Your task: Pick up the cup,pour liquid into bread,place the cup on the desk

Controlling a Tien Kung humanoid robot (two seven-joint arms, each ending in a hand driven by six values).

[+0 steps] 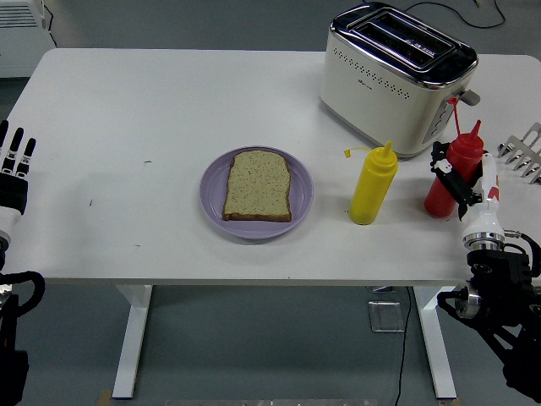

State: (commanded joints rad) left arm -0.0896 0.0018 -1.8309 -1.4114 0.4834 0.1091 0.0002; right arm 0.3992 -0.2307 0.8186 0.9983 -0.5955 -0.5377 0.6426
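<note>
No cup is in view. A red squeeze bottle point(439, 197) stands at the table's right edge, in front of the toaster. My right hand point(457, 181) comes up from the lower right, its black fingers point(445, 168) curled round the bottle's middle. A yellow squeeze bottle point(372, 190) stands just left of it, untouched. One slice of bread point(258, 185) lies on a purple plate point(211, 200) near the table's centre. At the far left edge rests my left hand point(15, 162), fingers straight and holding nothing.
A cream and chrome toaster point(393, 76) stands at the back right, close behind both bottles. A white wire rack point(526, 150) pokes in at the right edge. The table's near edge runs just below the plate.
</note>
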